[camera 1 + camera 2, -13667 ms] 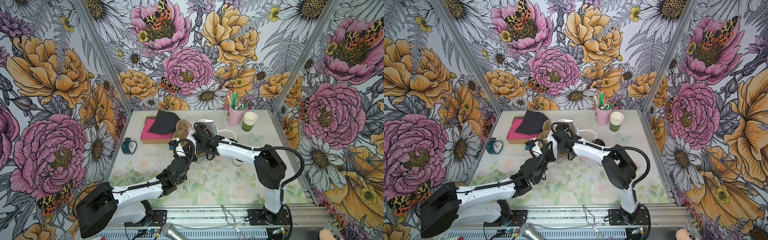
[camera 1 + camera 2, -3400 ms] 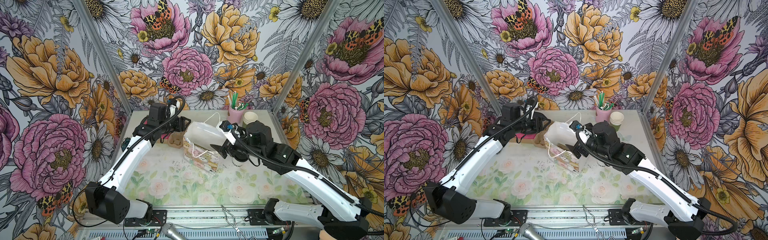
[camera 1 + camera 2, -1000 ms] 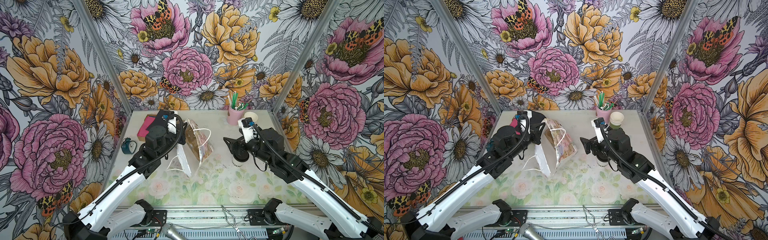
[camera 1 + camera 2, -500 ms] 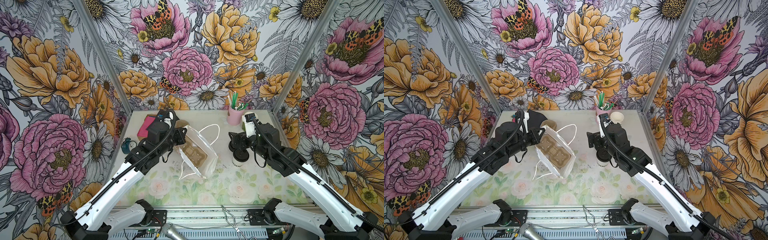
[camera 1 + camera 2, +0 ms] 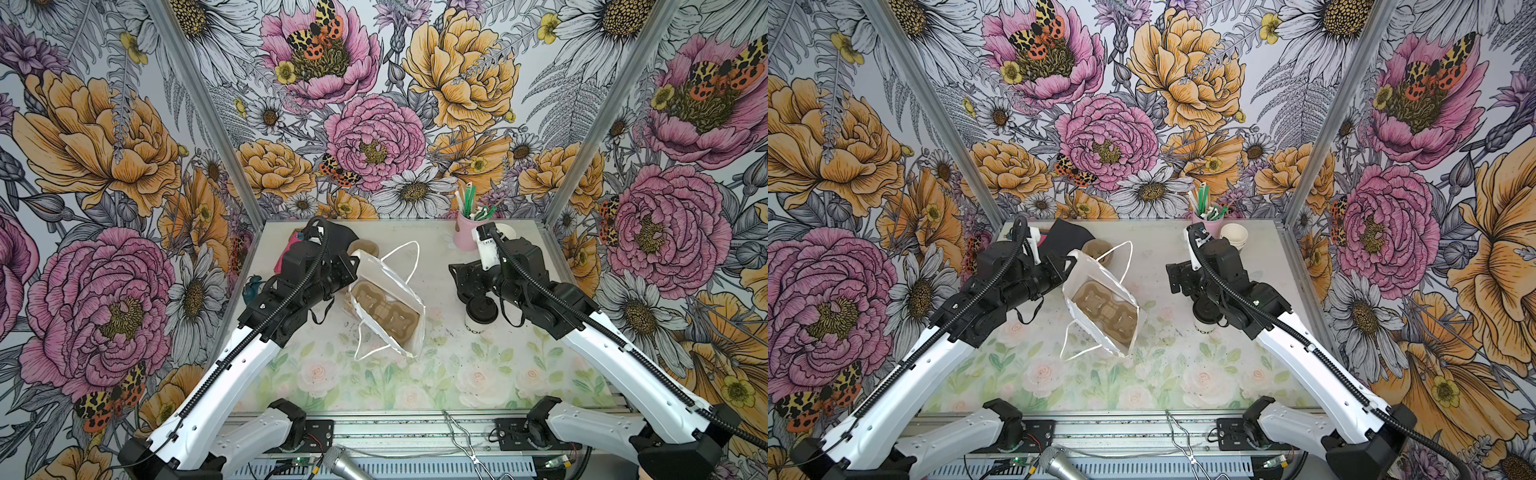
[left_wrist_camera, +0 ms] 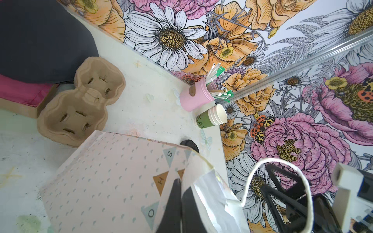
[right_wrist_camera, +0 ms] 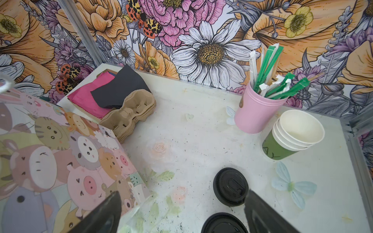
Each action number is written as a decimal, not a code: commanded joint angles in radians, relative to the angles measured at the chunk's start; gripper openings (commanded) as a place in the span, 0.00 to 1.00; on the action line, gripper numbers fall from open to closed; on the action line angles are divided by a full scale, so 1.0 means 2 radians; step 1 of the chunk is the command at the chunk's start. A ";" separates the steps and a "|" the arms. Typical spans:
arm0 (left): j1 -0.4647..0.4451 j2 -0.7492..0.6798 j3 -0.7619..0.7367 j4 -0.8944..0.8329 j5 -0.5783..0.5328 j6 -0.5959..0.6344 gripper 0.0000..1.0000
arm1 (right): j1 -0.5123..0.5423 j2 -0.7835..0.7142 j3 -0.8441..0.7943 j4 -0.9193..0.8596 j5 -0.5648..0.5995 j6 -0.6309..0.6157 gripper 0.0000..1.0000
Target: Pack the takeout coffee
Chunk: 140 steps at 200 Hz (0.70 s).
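Note:
The takeout coffee [image 5: 481, 311] [image 5: 1207, 311] stands upright right of centre, a pale lettered cup under a black lid [image 7: 224, 224]. My right gripper [image 7: 181, 211] [image 5: 467, 286] hovers high above it, open wide, holding nothing. Its dark fingers [image 7: 260, 211] are well clear of the lid. A white paper bag [image 5: 388, 291] [image 5: 1106, 286] with an animal print [image 7: 60, 151] stands mouth up at centre. A brown cup carrier [image 5: 384, 309] lies inside it. My left gripper [image 6: 181, 193] [image 5: 351, 266] is shut on the bag's back-left rim.
A loose black lid [image 7: 231, 188] lies just behind the coffee. At the back right stand a pink cup of straws [image 5: 465, 235] and stacked green-bottomed cups [image 7: 292, 137]. Spare carriers [image 7: 131, 115] and a box of pink and black napkins [image 7: 101, 94] sit at the back left.
Over the last second my left gripper turned the bag from edge-on to mouth-up. The right gripper has barely moved above the coffee.

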 commanded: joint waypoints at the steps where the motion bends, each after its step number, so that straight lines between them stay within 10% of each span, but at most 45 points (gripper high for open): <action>1: 0.017 0.017 0.014 -0.024 0.031 0.014 0.04 | -0.004 0.010 0.014 -0.006 -0.021 -0.002 0.96; 140: 0.125 0.084 0.100 -0.138 0.033 0.166 0.28 | -0.022 0.037 0.015 -0.008 -0.045 -0.016 0.97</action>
